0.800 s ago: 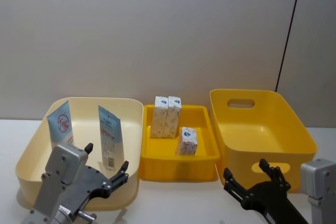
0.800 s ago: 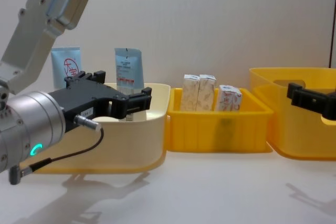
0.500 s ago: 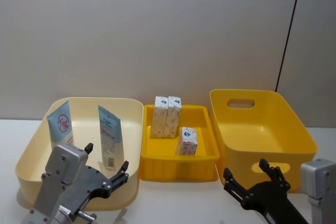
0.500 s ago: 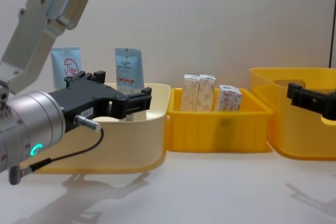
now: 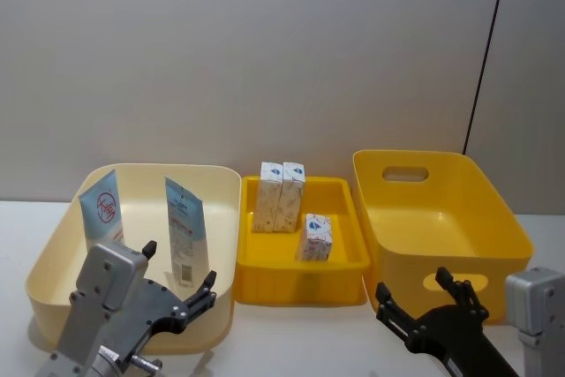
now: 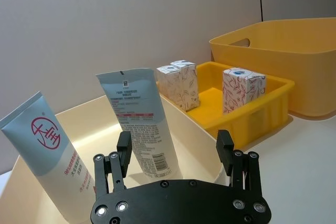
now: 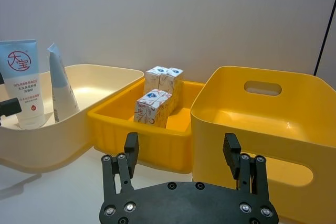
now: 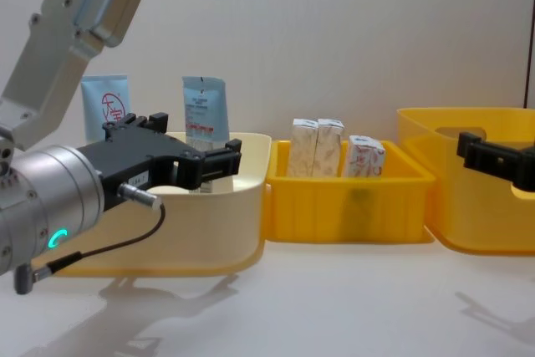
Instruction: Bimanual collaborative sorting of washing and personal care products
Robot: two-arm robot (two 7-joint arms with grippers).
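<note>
2 squeeze tubes stand inside the cream bin (image 5: 55,245), which sits at 9 o'clock of the small yellow tray (image 5: 300,287). The red-circle tube (image 5: 104,214) stands toward the bin's 9 o'clock side with its mark facing the robot. The second tube (image 5: 185,231) stands apart from it toward 3 o'clock, its printed back showing in the left wrist view. Both rest on their caps and lean slightly.

3 cream cartons with reddish-brown print rest in the tray. The paired cartons (image 5: 281,196) touch side by side near its 11 o'clock corner. The third carton (image 5: 315,236) lies alone on its side toward 4 o'clock, apart from the pair.

The large yellow bin (image 5: 441,218) sits at 3 o'clock of the tray, just beside it, a handle slot in its far wall and another in its near wall.

The left gripper (image 5: 179,265) hangs at the cream bin's 6 o'clock rim, fingers spread wide, holding nothing. The right gripper (image 5: 411,283) hangs at 6 o'clock of the large yellow bin, before its near wall, fingers likewise spread wide and holding nothing. All 3 containers rest on the white table (image 5: 300,333).
</note>
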